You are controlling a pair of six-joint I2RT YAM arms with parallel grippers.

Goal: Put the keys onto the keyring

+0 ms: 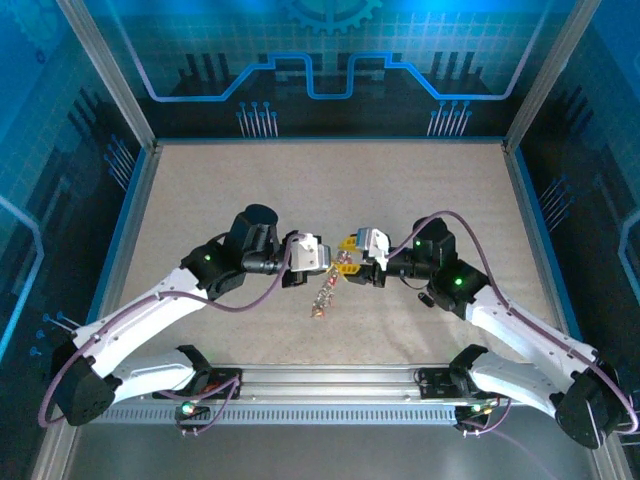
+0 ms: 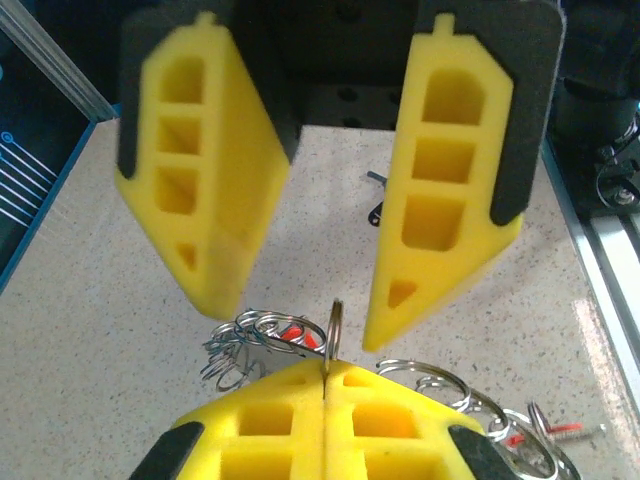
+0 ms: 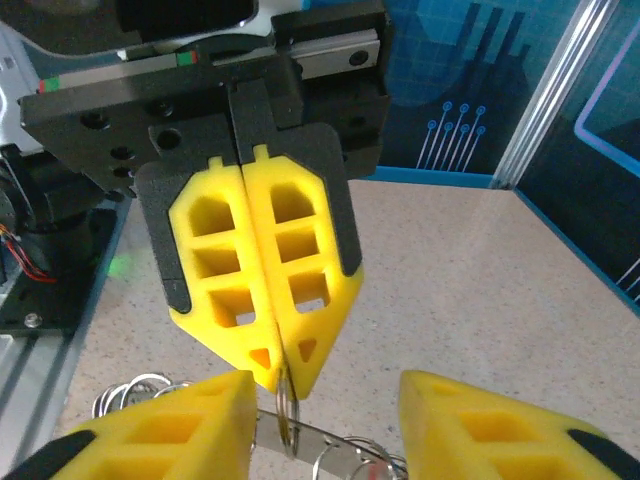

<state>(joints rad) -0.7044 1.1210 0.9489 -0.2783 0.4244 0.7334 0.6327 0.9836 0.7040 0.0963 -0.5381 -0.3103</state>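
Observation:
The keyring is a thin silvery ring seen edge-on, standing up from my left gripper, which is shut on it. From the right wrist view the same left gripper pinches the keyring at its tips. My right gripper is open, one finger on each side of the ring without touching it; its fingers hang above the ring. Keys and small rings with red tags dangle from the ring, and more trail off to the right. From above, the bunch hangs between the two grippers.
A small dark object lies on the speckled beige table beyond the grippers. Blue walls and metal posts fence the table. An aluminium rail runs along the near edge by the arm bases.

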